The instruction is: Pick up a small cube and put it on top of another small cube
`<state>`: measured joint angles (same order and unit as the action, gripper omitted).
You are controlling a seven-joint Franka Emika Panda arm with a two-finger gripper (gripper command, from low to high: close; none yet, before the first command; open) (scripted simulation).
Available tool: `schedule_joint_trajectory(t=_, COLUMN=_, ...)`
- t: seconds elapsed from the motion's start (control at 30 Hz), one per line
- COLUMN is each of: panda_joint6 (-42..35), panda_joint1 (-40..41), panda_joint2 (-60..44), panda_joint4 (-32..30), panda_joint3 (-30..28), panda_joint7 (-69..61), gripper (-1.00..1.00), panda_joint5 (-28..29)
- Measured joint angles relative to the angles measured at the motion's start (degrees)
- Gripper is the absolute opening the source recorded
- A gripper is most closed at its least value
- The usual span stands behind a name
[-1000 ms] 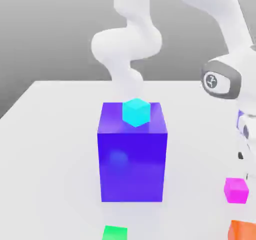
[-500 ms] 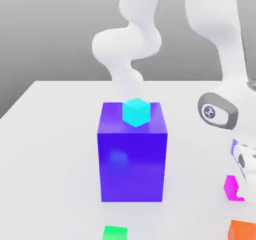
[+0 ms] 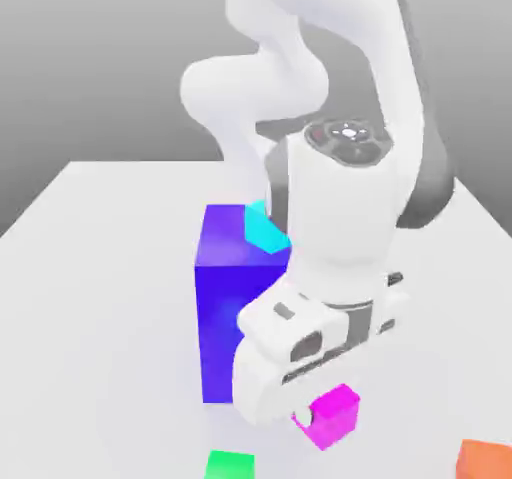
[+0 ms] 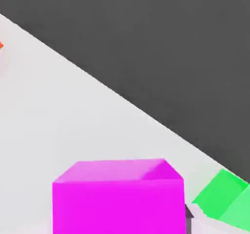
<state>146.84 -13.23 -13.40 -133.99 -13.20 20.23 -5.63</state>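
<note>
Swung leftward in the exterior view, the gripper (image 3: 318,414) now carries the magenta cube (image 3: 334,414) (clamped, lifted) beside the blue block (image 3: 228,297).

Even, bright, shadowless render light (slight soft blur), with a faint sheen on the blue block (image 3: 235,307).

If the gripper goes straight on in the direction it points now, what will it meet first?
The gripper points down, shut on the magenta cube. Below seems to be bare white table, just beside the green cube; depth is unclear.
</note>
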Motion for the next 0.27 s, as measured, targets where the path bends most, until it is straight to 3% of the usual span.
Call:
schedule_joint_trajectory(t=0.13, panda_joint6=5.22, panda_joint1=2.46, panda_joint2=-6.66, panda_joint4=1.18, panda_joint3=0.39, panda_joint7=-0.98, gripper=-1.0, panda_joint5=-3.82)
schedule_joint_trajectory(t=0.17, panda_joint6=6.43, panda_joint1=2.92, panda_joint2=-8.01, panda_joint4=1.29, panda_joint3=0.86, panda_joint7=-1.36, gripper=1.0, panda_joint5=-4.45)
schedule_joint_trajectory(t=0.27, panda_joint6=6.43, panda_joint1=2.92, panda_joint2=-8.01, panda_joint4=1.29, panda_joint3=0.87, panda_joint7=-1.36, gripper=1.0, panda_joint5=-4.45)
